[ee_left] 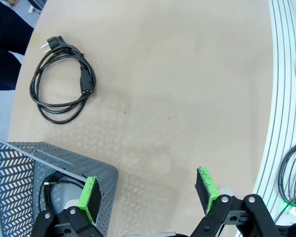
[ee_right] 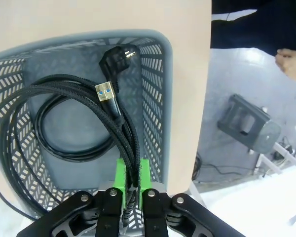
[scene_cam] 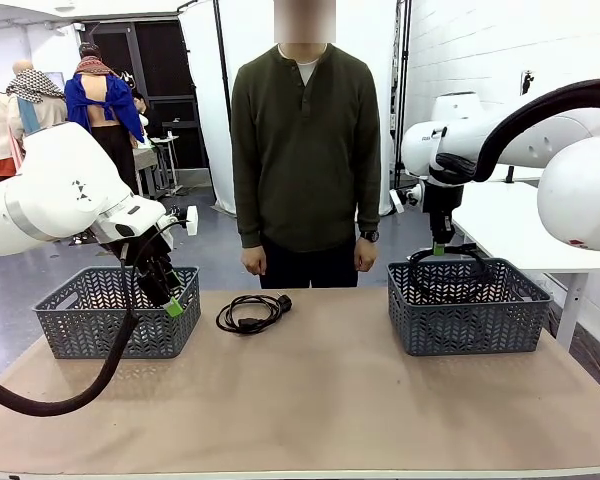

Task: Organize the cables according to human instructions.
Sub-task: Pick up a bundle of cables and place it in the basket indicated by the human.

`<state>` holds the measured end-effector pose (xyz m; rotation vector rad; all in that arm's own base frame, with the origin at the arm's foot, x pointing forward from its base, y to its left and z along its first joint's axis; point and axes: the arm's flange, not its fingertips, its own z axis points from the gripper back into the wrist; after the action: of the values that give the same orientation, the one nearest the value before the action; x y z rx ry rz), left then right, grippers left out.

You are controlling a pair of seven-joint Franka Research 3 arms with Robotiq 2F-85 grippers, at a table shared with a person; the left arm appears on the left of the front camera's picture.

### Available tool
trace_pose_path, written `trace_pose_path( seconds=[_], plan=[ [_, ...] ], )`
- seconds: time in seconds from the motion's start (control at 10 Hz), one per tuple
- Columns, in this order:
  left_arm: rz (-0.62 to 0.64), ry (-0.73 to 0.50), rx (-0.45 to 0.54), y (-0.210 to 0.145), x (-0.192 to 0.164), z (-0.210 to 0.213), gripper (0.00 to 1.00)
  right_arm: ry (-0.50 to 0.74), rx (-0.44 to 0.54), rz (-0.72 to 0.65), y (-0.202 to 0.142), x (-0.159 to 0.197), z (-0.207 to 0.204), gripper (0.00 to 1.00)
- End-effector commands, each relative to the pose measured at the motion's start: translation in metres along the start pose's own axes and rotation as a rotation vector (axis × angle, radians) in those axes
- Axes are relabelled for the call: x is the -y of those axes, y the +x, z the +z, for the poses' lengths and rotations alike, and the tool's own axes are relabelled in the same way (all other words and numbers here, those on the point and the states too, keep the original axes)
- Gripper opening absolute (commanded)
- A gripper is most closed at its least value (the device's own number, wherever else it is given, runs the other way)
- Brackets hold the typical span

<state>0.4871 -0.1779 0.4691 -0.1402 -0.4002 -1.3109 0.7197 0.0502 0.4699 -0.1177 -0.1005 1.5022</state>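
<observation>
One coiled black cable (scene_cam: 250, 313) lies on the table between the two baskets; the left wrist view has this cable (ee_left: 61, 79) ahead of the fingers. My left gripper (scene_cam: 172, 303) (ee_left: 148, 192) hangs open at the right front corner of the left basket (scene_cam: 80, 325), holding nothing. Another cable (ee_left: 52, 190) lies inside that basket (ee_left: 19, 163). My right gripper (scene_cam: 440, 247) (ee_right: 132, 185) is shut on a braided cable (ee_right: 113, 113) with a gold plug. Its loop (scene_cam: 450, 262) hangs into the right basket (scene_cam: 465, 320). A plain black cable (ee_right: 74, 148) with a power plug rests on the floor of that basket (ee_right: 155, 89).
A person (scene_cam: 305, 150) stands at the table's far edge, both hands down; one hand (ee_right: 291, 61) is just left of the right basket. A white table (scene_cam: 520, 225) stands at the right. Bare tabletop (scene_cam: 310, 400) stretches in front of the baskets.
</observation>
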Motion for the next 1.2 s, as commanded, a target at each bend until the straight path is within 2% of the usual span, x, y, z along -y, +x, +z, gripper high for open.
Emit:
trace_pose_path(
  seconds=[0.0, 0.5, 1.0, 1.1],
  plan=[
    [0.001, 0.001, 0.0, 0.0, 0.0, 0.001, 1.0, 0.01, -0.015, 0.047, -0.002, 0.019, -0.004, 0.0],
    [0.001, 0.001, 0.0, 0.0, 0.0, 0.001, 1.0, 0.091, -0.017, 0.042, -0.008, 0.025, -0.013, 0.0],
    [0.001, 0.001, 0.0, 0.0, 0.0, 0.001, 1.0, 0.085, -0.017, 0.047, -0.01, 0.026, -0.009, 1.0],
    [0.001, 0.001, 0.0, 0.0, 0.0, 0.001, 1.0, 0.084, -0.017, 0.045, -0.01, 0.026, -0.007, 1.0]
  ],
)
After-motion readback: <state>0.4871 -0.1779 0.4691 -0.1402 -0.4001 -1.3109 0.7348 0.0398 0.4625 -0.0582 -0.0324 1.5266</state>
